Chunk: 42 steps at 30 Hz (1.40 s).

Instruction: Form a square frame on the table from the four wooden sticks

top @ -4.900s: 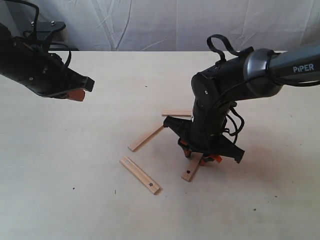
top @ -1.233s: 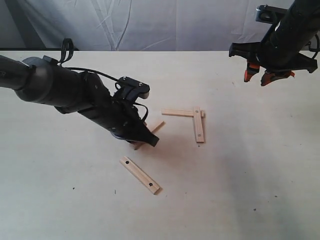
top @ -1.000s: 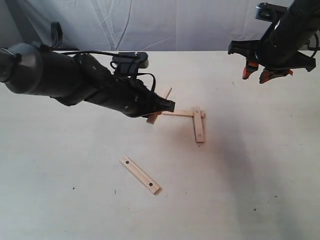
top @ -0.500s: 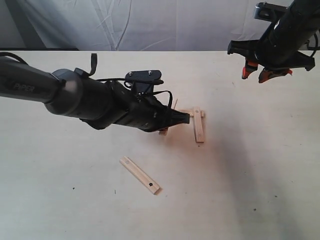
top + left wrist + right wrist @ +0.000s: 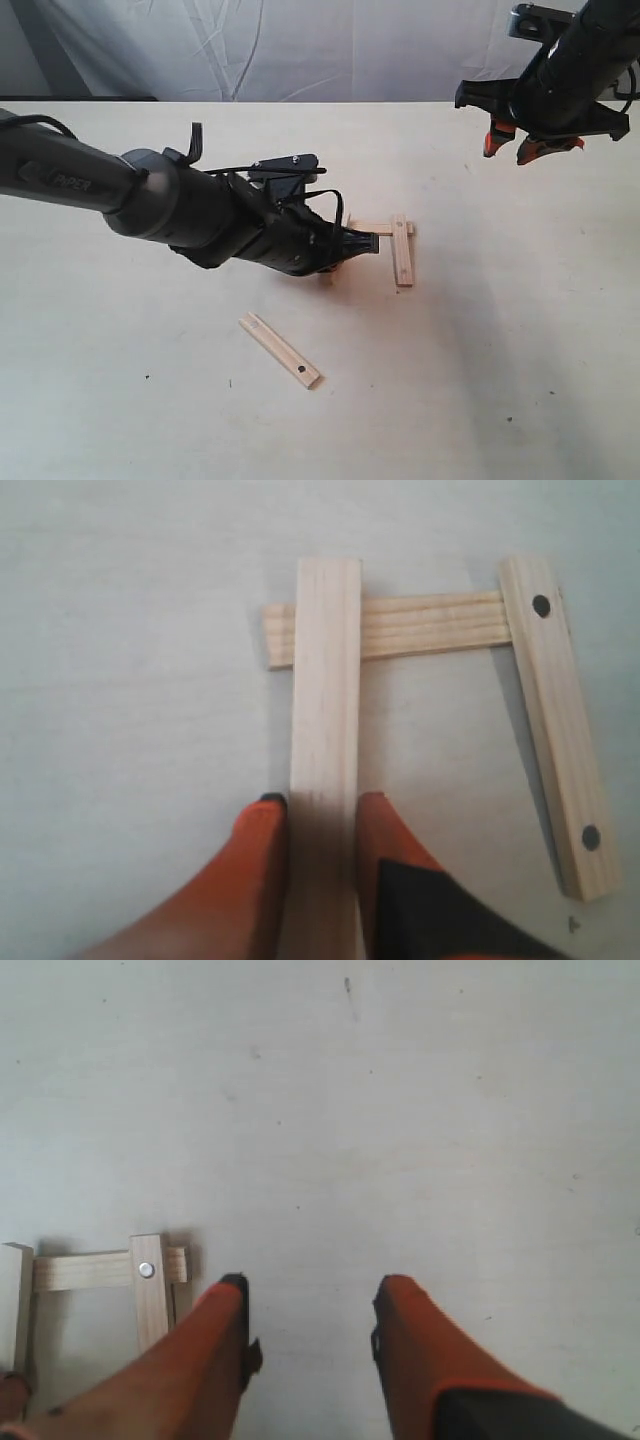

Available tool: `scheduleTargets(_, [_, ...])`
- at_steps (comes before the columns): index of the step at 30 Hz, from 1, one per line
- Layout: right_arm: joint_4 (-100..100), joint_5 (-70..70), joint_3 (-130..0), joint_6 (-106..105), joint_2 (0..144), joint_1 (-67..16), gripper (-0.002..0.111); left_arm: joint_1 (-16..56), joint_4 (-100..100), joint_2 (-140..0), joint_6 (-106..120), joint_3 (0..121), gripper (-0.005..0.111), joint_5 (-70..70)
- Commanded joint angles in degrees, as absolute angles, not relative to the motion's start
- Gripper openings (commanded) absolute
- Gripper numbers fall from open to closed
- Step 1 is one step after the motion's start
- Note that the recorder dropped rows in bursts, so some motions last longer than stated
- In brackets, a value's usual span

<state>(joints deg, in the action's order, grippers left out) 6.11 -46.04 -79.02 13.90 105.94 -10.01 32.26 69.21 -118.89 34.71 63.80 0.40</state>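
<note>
My left gripper (image 5: 348, 244) (image 5: 322, 802) is shut on one wooden stick (image 5: 325, 670). The far end of that stick crosses over the end of a second stick (image 5: 430, 625) (image 5: 372, 228) lying on the table (image 5: 500, 350). A third stick (image 5: 555, 720) (image 5: 402, 250), with a dark hole near each end, overlaps the second stick's other end, so the three make a three-sided outline. The fourth stick (image 5: 280, 350) lies apart, nearer the front. In the exterior view the arm hides most of the held stick. My right gripper (image 5: 520, 148) (image 5: 310, 1290) hangs open and empty above the back right.
A white cloth backdrop (image 5: 330, 50) closes off the table's far edge. The left arm's dark body (image 5: 190, 215) stretches across the left middle of the table. The right wrist view shows the corner of the sticks (image 5: 148, 1275) off to one side of the fingers.
The left gripper picked up a stick from the left of the others, carried it right, and lowered it across the back stick's end. The right gripper rose earlier and now holds still.
</note>
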Motion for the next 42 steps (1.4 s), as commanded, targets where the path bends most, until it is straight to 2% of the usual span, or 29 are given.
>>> scheduleTargets(1, [6.16,-46.06,-79.09,13.51,105.53,-9.74,0.04,32.63,70.02,-118.86,34.53,64.03,0.022,0.0])
scheduleTargets(5, [6.8,-46.06,-79.09,13.51,105.53,-9.74,0.04,32.63,72.54,-118.73,34.53,64.03,0.044,0.3])
scheduleTargets(11, [6.94,-47.58,-79.09,13.51,105.27,-9.74,0.04,31.14,70.93,-115.86,34.53,64.16,0.044,2.59])
scheduleTargets(15, [7.24,-51.18,-79.09,11.66,103.54,-9.74,0.04,26.04,65.23,-108.51,34.53,64.16,0.044,8.53])
scheduleTargets(18, [9.97,-55.64,-79.09,6.18,102.97,-11.58,0.04,19.25,58.84,-102.23,34.04,64.16,0.038,14.07])
scheduleTargets(20, [10.68,-58.37,-78.73,2.72,103.12,-14.58,0.04,13.22,52.36,-98.85,29.03,64.16,0.026,18.77])
scheduleTargets(24, [12.22,-54.96,-75.27,-1.22,103.1,-23.23,0.04,2.04,38.09,-94.74,17.88,64.16,0.0,28.25])
scheduleTargets(27, [13.56,-49.94,-73.5,-4.72,104.26,-30.77,0.04,-4.99,28.99,-92.74,14.45,64.16,0.0,36.75])
scheduleTargets(30, [13.82,-48.33,-73.97,-6.07,106.69,-37.65,0.041,-8.64,27.08,-91.93,12.84,64.16,0.0,40.97])
scheduleTargets(35, [13.37,-48.99,-77.74,-6.07,113.47,-45.63,0.041,-8.96,26.17,-91.9,14.09,63.15,0.0,42.65])
scheduleTargets(42, [10.33,-49.05,-82.62,-6.07,120.82,-50.56,0.041,-6.67,27.37,-91.9,14.11,62.14,0.0,39.83])
